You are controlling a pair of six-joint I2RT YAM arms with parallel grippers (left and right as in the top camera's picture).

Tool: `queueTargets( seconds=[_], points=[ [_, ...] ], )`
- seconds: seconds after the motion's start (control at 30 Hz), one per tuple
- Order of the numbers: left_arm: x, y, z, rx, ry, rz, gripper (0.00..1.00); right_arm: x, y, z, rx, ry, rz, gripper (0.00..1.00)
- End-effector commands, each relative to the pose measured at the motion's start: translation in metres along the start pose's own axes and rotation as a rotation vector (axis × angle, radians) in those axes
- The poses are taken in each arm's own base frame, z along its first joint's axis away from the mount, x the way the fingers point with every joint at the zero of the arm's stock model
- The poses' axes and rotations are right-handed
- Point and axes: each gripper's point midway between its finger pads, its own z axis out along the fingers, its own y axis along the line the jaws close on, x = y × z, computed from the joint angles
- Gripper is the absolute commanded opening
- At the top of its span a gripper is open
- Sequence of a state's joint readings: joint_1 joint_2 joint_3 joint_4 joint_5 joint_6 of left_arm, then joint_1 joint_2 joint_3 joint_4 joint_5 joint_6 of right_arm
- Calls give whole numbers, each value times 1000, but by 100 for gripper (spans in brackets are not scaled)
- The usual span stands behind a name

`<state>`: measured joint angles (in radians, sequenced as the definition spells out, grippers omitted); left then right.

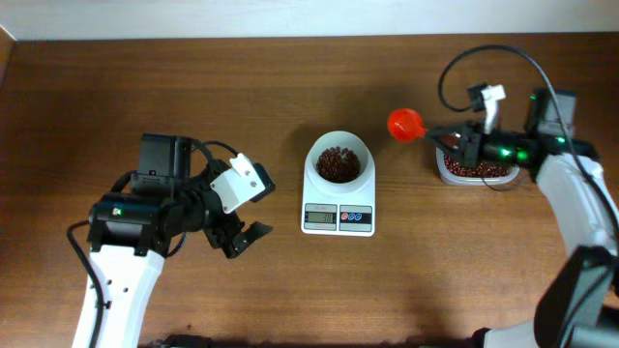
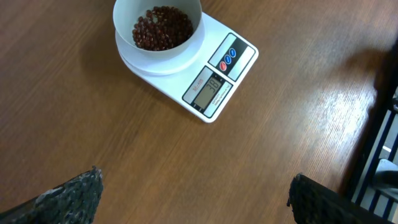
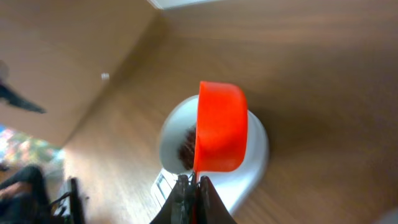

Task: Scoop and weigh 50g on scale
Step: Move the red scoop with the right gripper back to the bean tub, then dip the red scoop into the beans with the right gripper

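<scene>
While the brown wood-grain table (image 1: 290,87) fills nearly the whole overhead frame, a pale strip of wall (image 1: 290,19) runs along the top edge. At centre sits the scale (image 1: 338,215), a white bowl on it holding a heap of reddish-brown beans (image 1: 338,164). At lower left, the left gripper (image 1: 242,237) hovers over bare wood, fingers spread wide. At upper right, the right gripper (image 1: 455,135) is clamped on the handle of an orange scoop (image 1: 407,124), beside a clear tub (image 1: 474,174) of more beans.
</scene>
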<state>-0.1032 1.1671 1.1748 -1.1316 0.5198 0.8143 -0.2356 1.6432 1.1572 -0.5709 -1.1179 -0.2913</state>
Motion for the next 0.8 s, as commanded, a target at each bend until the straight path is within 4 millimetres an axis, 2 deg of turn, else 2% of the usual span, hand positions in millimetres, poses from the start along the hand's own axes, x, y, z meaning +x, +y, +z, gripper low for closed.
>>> queueTargets(
  seconds=[0.0, 0.17, 0.37, 0.53, 0.67, 0.77],
  points=[
    [-5, 3, -4, -12, -13, -1, 99, -4, -8, -38, 234, 0, -36, 4],
    [-5, 3, -4, -12, -13, -1, 99, 9, -23, -85, 569, 63, -18, 4],
    [-5, 3, -4, -12, -13, -1, 99, 31, -65, -122, 898, 121, 161, 4],
    [-5, 3, -4, -12, -13, -1, 99, 42, -91, -128, 991, 155, 224, 4],
    [-5, 3, -4, -12, -13, -1, 99, 50, -111, -122, 1004, 187, 245, 4],
    [-5, 3, -4, -12, -13, -1, 99, 55, -121, -125, 1042, 208, 253, 4]
  ],
)
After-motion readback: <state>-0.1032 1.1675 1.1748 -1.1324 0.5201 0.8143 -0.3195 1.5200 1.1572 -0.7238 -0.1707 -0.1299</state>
